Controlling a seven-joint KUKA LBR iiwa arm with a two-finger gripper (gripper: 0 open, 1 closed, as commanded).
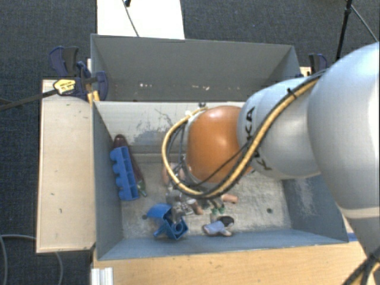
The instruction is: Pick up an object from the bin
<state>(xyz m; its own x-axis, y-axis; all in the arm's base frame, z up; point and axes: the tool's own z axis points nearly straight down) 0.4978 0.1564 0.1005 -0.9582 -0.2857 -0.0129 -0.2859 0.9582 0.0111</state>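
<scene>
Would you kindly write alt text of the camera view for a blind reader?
A robot arm with an orange wrist cover reaches from the right into a grey metal bin, its gripper low over small things near the front wall: a blue piece and a small pale figure. A blue ridged block lies by the left wall.

1. The grey arm (332,129) is running off the right and bottom edges, so its far end is being cut away.
2. The orange cover (214,141) and the arm are hiding the middle and right of the floor of the bin (190,70).
3. A blue ridged block (123,172) by the left wall is covering most of a dark brown thing (120,141); its kind is staying unclear.
4. Pinkish and green bits (224,199) are lying half under the cover's lower rim, too small to tell.
5. A small pale thing (218,225) and a crumpled blue thing (167,221) near the front wall are proving too small to name.
</scene>
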